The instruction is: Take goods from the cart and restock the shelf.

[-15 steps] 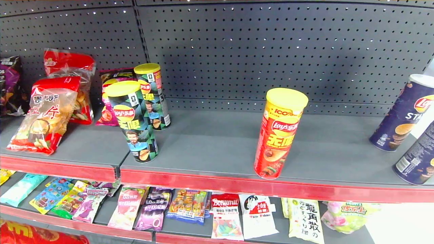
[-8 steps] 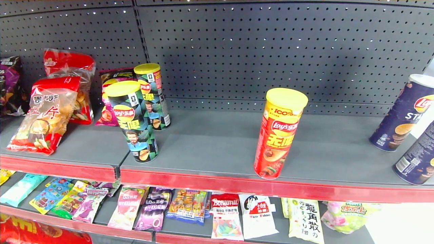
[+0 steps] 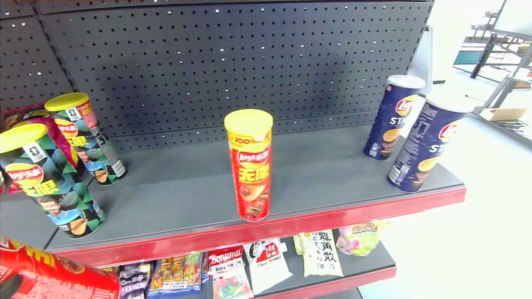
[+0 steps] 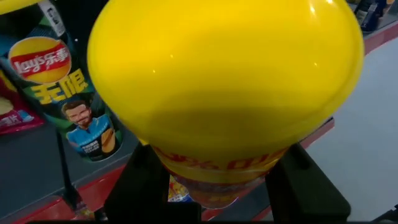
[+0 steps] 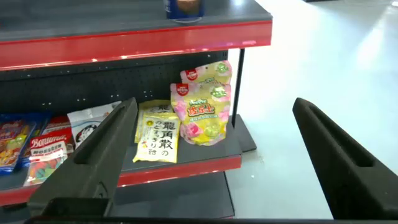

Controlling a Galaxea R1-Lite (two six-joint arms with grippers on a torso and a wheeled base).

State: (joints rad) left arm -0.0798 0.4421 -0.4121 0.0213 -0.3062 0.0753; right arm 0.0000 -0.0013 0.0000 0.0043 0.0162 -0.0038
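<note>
In the left wrist view my left gripper (image 4: 217,171) is shut on a red chip can with a yellow lid (image 4: 224,74), one dark finger on each side of the can's body. In the head view the same held can (image 3: 58,274) lies tilted at the lower left corner, below the front edge of the grey shelf (image 3: 316,166). Another red can (image 3: 248,166) stands upright near the shelf's front middle. My right gripper (image 5: 217,149) is open with nothing between its fingers, low in front of the lower shelf.
Two green cans (image 3: 50,182) stand at the shelf's left and two blue cans (image 3: 419,145) at its right end. Bare shelf lies on both sides of the standing red can. Snack packets (image 5: 205,106) fill the lower shelf. Open floor (image 3: 478,249) lies to the right.
The head view has swung to the right, so the whole shelf sits further left in the picture. The held red can now shows higher at the lower left corner.
</note>
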